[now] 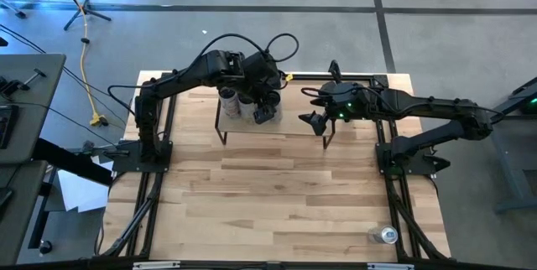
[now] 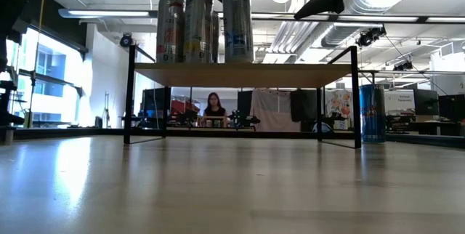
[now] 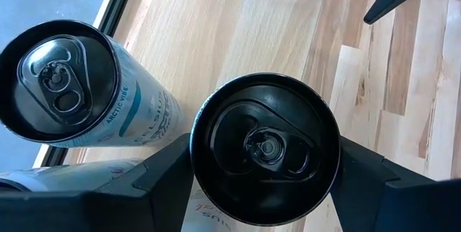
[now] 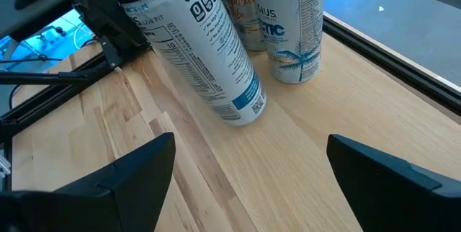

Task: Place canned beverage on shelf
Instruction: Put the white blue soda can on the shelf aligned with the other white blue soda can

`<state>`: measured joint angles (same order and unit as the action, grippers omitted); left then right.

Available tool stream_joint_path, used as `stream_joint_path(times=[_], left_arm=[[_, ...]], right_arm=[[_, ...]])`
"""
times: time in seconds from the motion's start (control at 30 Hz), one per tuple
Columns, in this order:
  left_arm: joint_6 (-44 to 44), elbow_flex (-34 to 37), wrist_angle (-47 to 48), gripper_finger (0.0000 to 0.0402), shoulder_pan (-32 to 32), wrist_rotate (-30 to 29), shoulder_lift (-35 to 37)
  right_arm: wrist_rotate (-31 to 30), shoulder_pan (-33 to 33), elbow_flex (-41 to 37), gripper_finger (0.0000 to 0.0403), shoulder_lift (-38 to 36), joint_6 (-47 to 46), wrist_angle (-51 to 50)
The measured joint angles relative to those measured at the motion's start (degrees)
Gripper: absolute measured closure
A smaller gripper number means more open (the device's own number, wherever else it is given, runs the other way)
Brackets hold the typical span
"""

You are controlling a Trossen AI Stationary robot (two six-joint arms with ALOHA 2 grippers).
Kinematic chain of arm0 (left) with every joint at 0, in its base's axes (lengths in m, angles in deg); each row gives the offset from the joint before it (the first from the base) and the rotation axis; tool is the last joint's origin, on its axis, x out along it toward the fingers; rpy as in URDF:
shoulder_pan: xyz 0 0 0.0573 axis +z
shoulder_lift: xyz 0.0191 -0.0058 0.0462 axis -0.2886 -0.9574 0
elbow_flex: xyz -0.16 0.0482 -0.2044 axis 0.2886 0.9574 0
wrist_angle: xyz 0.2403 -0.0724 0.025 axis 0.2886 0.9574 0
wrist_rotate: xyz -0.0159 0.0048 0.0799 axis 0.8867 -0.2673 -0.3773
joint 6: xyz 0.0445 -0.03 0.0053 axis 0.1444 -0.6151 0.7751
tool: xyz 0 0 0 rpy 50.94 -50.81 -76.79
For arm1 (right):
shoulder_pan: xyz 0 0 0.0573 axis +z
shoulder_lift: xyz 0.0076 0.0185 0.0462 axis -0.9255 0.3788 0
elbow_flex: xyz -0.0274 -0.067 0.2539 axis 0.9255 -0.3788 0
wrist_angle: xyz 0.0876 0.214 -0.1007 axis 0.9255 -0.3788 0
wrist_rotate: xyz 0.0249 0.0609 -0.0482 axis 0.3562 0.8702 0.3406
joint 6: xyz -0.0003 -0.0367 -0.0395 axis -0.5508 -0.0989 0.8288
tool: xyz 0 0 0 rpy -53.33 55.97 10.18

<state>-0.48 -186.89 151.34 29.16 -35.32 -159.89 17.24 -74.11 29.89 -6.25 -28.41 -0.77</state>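
A tall white can with a black top (image 3: 265, 149) stands on the shelf (image 2: 290, 74), a light wood top on thin black legs. My left gripper (image 1: 264, 112) is shut on it from above. Three more cans (image 2: 170, 29) (image 2: 197, 27) stand close on its left on the shelf top; one of them (image 3: 61, 81) has teal print. My right gripper (image 1: 321, 122) hangs open above the right half of the shelf (image 4: 302, 138), a little right of the held can (image 4: 209, 52), with nothing between its fingers. My left gripper pinches the can's upper wall, just below the rim (image 3: 198, 153), between its two fingers, one on each side. The fingers come slanting down from the far left. The can stands upright with its base (image 2: 237, 61) on the shelf top.
A further can (image 1: 388, 235) stands on the table near the front right corner. A blue can (image 2: 372, 114) shows past the shelf's right leg. Black rail frames (image 1: 155, 186) run along both table sides. The wide wooden table (image 1: 277, 203) lies in front of the shelf.
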Motion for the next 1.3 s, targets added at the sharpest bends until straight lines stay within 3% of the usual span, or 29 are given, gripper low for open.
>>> stream_joint_path(times=[1.3], left_arm=[[0.58, -0.11, 0.9, 0.0151, 0.02, 1.67, -1.73]], right_arm=[[-0.04, 0.04, 0.02, 0.0055, 0.02, -0.7, 0.13]])
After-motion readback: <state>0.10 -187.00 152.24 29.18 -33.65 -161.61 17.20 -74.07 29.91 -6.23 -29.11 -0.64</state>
